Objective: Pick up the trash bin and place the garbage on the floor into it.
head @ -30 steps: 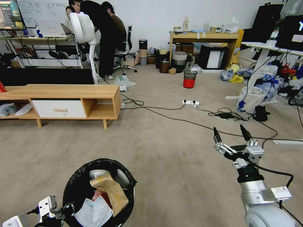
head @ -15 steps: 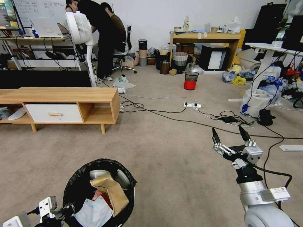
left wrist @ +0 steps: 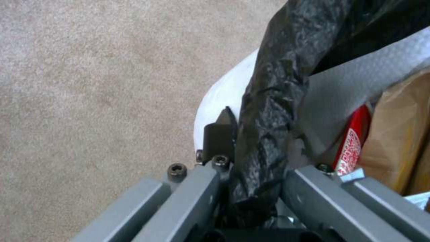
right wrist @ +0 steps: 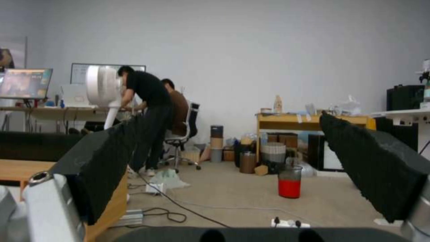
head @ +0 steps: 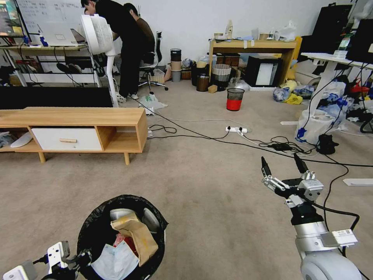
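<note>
- Low at my near left, well in front of the long low wooden cabinet (head: pixel 77 116), I see the round pale grey trash bin (head: pixel 153 221) lined with a crinkly black plastic bag, held up off the beige-grey short-pile carpet floor (head: pixel 202 194).
- My left gripper (head: pixel 79 258) is clamped on the bin's near rim, on the side away from the cabinet; the left wrist view shows one dark finger (left wrist: pixel 218 137) outside the white wall (left wrist: pixel 219 97) and the black liner pinched between the grey jaws.
- Inside the bin I can make out a tan folded cardboard piece (head: pixel 136 233), a pale blue-white sheet (head: pixel 114 262) in front of it and a bit of red wrapper (head: pixel 120 241); from the left wrist camera the red printed wrapper (left wrist: pixel 351 144) sits just beside the tan cardboard (left wrist: pixel 398 134).
- My right gripper (head: pixel 283 167) hangs in the air over bare carpet, well to the right of the cabinet, its two black fingers spread wide and holding nothing.
- Black cables (head: pixel 217 140) run across the carpet from the cabinet's right end toward a white power strip (head: pixel 236 130).
- Farther beyond the cabinet, a small red-and-black mesh bin (head: pixel 234 99) stands on the carpet; the right wrist view shows it (right wrist: pixel 290 181) between the parted fingers.
</note>
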{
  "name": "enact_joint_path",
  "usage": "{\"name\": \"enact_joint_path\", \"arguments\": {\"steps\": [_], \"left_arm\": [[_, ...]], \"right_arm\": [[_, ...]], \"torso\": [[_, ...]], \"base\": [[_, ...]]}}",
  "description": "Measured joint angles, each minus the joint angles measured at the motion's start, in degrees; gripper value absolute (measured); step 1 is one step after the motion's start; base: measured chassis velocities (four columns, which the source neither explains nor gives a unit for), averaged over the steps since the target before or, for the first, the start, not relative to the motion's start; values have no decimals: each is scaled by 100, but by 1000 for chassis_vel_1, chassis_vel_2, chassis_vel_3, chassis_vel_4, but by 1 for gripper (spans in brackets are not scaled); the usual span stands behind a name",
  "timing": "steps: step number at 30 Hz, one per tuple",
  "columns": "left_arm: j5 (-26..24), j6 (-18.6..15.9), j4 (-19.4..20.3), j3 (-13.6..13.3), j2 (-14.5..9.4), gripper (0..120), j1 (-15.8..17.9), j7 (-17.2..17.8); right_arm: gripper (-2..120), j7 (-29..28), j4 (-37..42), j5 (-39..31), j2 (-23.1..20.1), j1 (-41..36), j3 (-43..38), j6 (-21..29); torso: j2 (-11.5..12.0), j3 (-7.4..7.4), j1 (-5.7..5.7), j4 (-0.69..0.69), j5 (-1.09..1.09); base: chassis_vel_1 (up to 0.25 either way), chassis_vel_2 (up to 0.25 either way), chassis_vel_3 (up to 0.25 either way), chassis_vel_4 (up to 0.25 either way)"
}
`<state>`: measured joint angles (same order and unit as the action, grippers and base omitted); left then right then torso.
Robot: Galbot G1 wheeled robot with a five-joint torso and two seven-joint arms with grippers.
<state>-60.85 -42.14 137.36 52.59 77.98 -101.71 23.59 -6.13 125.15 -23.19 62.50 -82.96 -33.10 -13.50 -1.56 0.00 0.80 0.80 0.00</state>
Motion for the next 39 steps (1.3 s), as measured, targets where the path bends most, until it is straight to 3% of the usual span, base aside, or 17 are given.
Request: {"name": "enact_joint_path", "arguments": {"steps": [39], "left_arm": [[-94,0,34,13,-10,0,25,4]], "right_arm": [[100,45,114,36,62,-156,-138,-28]], "torso": [[0,0,0,0,0]], "base": [[0,0,0,0]]}}
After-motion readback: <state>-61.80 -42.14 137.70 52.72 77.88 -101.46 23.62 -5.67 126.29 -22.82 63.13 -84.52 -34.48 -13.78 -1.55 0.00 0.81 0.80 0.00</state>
